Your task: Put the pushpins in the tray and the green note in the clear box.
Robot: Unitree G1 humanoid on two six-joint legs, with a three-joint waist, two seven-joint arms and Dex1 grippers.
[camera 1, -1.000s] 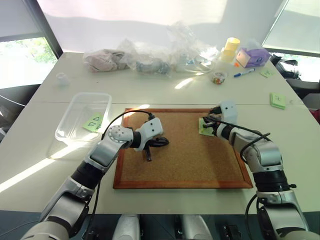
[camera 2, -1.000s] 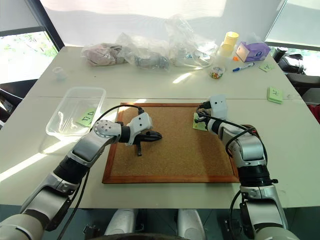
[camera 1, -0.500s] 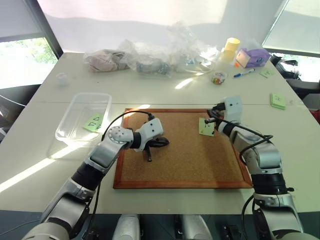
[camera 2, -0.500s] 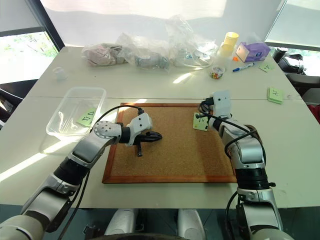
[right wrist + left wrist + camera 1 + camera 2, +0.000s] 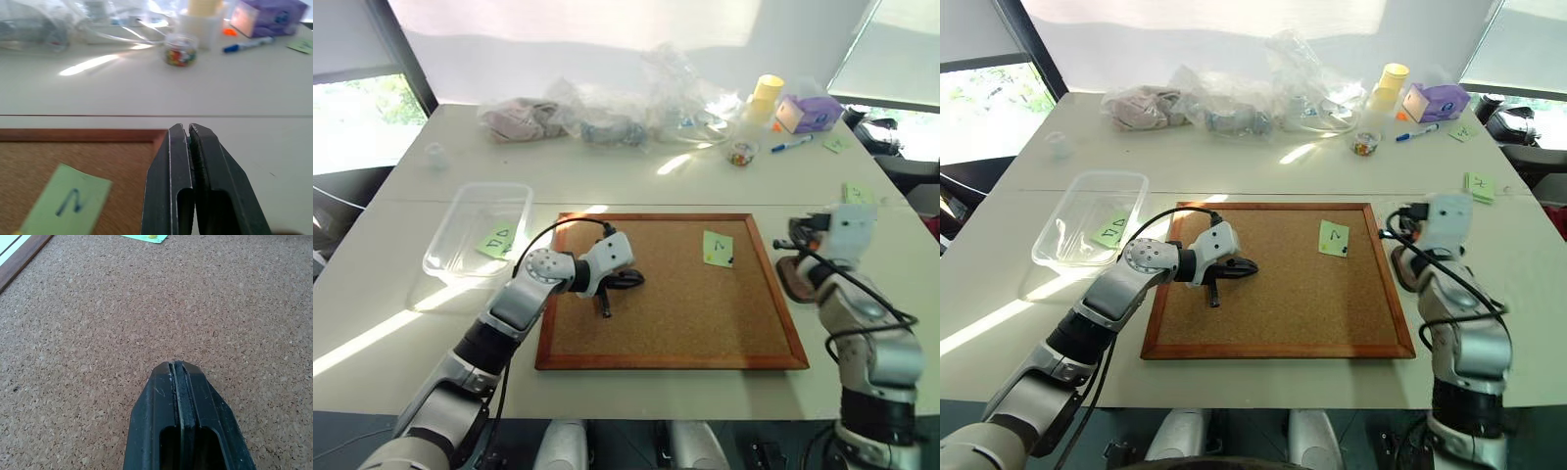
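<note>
Left eye view shows the cork board lying on the white tabletop, with the green note flat on the cork near the board's far right corner; a dark handwritten figure is on it, and in the left wrist view a small yellow pushpin sits on the note's edge. The left gripper hovers low over the left part of the board, its fingers pressed together with nothing between them. The right gripper is off the board's right edge, above the tabletop, pointing toward the far side; its fingers are closed too, and whether they pinch anything tiny cannot be told. Just below that wrist, beside the board's right frame, lies the tray, dark brown and partly covered by the arm. The clear box stands on the tabletop to the left of the board, well apart from the green note, with another light green note inside it. Along the far side are crumpled plastic bags, a small round cup of coloured pins, a blue marker and a purple box.
</note>
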